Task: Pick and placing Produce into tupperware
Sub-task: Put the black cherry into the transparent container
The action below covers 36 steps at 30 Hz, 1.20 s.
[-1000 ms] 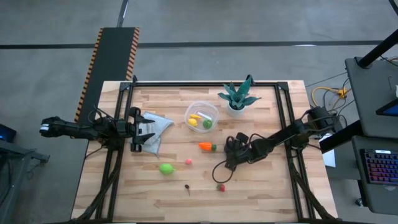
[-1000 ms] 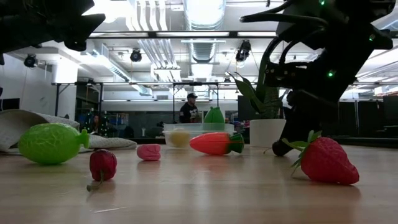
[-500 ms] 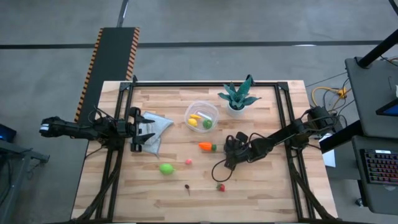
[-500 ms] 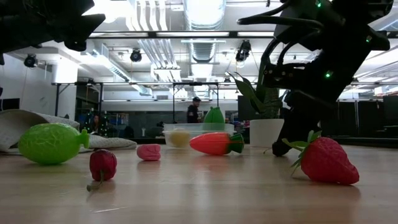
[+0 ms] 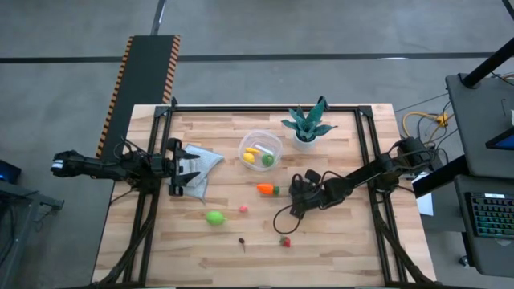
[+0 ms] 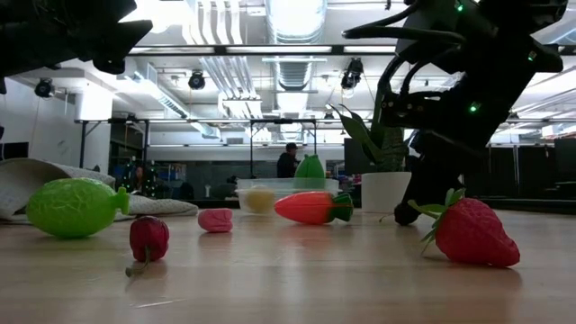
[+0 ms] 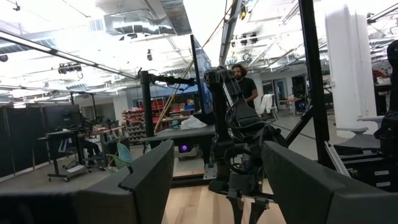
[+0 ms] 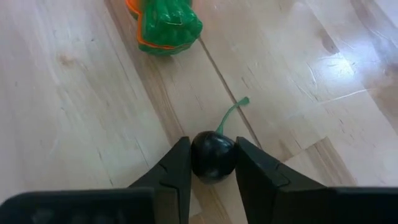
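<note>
My right gripper (image 8: 212, 163) (image 5: 294, 210) is low over the table's middle, shut on a small dark cherry (image 8: 212, 155) with a green stem. The orange carrot (image 5: 266, 189) (image 8: 163, 25) lies just beyond it. The clear tupperware (image 5: 260, 150) at the back holds a yellow lemon and a green lime. A green fruit (image 5: 214, 217), a pink bit (image 5: 242, 209), a dark red bit (image 5: 241, 240) and the strawberry (image 5: 285, 241) lie loose on the near half. My left gripper (image 5: 186, 168) waits open over the cloth at the left. My right gripper pinches the dark cherry's round body (image 8: 198, 159) between its two fingers, one on each side. The fingers slant down from the table's right side. The cherry sits on the wood, and its stem (image 8: 231, 114) points away from the fingers.
A teal potted plant (image 5: 307, 127) stands right of the tupperware at the back. A pale blue-grey cloth (image 5: 202, 163) lies at the left under my left gripper. Bare wood lies along the near edge. A person stands in the room beyond the table.
My right gripper's fingers have drawn together on the dark cherry while the arm has kept its place. The person in the room behind has walked toward the right.
</note>
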### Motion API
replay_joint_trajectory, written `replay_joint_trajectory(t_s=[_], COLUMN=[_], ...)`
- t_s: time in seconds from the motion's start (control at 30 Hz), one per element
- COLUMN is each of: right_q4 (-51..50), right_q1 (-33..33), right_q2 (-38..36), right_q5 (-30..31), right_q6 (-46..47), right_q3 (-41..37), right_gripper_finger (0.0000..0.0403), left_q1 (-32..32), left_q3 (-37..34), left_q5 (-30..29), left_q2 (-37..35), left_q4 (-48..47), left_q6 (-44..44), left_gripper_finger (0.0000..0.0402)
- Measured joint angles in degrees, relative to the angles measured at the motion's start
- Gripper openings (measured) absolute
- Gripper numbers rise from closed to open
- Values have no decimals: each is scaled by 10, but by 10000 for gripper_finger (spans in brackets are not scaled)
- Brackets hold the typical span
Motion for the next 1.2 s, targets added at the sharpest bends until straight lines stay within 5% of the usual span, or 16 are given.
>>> replay_joint_trajectory(t_s=[0.47,0.73,1.2], right_q4=[-2,-3,-11], right_q1=[-77,-173,-272], right_q2=[-50,-43,75], right_q5=[-3,-87,-174], right_q6=[-232,-373,-410], right_q3=[136,228,321], right_gripper_finger=[87,87,87], left_q1=[0,0,0], left_q3=[0,0,0], left_q5=[-4,-5,-6], left_q2=[0,0,-1], left_q4=[0,0,0], left_q6=[0,0,0], left_gripper_finger=[231,231,231])
